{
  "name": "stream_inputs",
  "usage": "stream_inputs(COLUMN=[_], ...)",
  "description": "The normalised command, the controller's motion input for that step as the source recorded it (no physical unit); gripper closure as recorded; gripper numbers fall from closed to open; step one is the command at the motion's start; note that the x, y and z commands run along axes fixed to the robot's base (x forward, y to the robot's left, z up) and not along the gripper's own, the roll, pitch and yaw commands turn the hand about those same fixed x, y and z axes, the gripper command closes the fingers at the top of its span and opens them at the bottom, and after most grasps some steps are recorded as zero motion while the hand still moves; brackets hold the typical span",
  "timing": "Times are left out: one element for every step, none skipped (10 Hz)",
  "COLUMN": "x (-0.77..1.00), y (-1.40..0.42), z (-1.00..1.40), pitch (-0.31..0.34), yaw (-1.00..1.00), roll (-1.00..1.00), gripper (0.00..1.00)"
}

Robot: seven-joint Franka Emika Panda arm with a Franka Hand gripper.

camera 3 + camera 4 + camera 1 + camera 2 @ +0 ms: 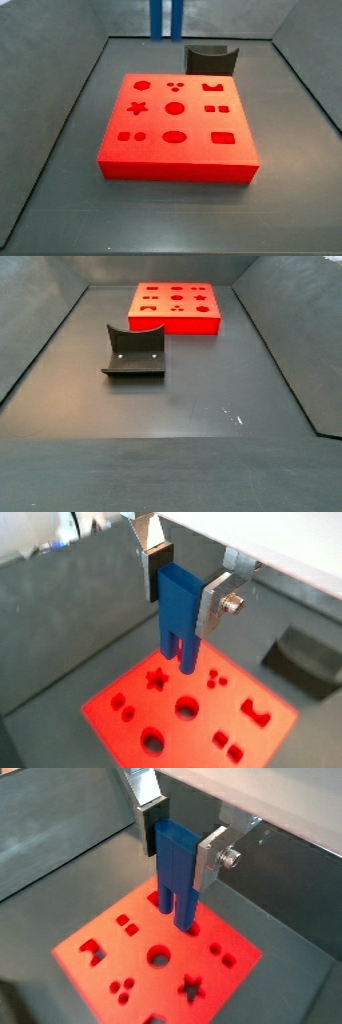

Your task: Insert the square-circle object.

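Note:
My gripper (185,592) is shut on the square-circle object (177,624), a small bright blue upright block with two short legs pointing down. Both wrist views show it gripped near its top between the silver fingers (183,846). It hangs in the air above the red block with shaped holes (221,719), and its legs are clear of the surface (177,880). In a side view only the two blue legs (163,18) show at the frame's upper edge, beyond the red block (174,152). The other side view shows the red block (177,324) but neither gripper nor blue piece.
A dark grey curved holder (210,58) stands just behind the red block. It also shows in a wrist view (307,662) and, nearer the camera, in a side view (134,351). Grey walls enclose the dark floor.

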Motion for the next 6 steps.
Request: stream_inputs(x=[0.27,0.03,-0.07,-0.10,-0.15,-0.11], y=[-0.43,-0.41,-0.38,-0.42,-0.42,-0.23], z=[-0.67,-0.69,-0.56,-0.68,-0.64,-0.54], pitch=[-0.204,-0.189,-0.009,-0.021,-0.021,-0.019], yaw=[0.00,0.00,0.05,0.21,0.27,0.30], roll=[-0.10,-0.04,0.06,0.09,0.07,0.15], gripper=[1.00,1.00,1.00,1.00,1.00,1.00])
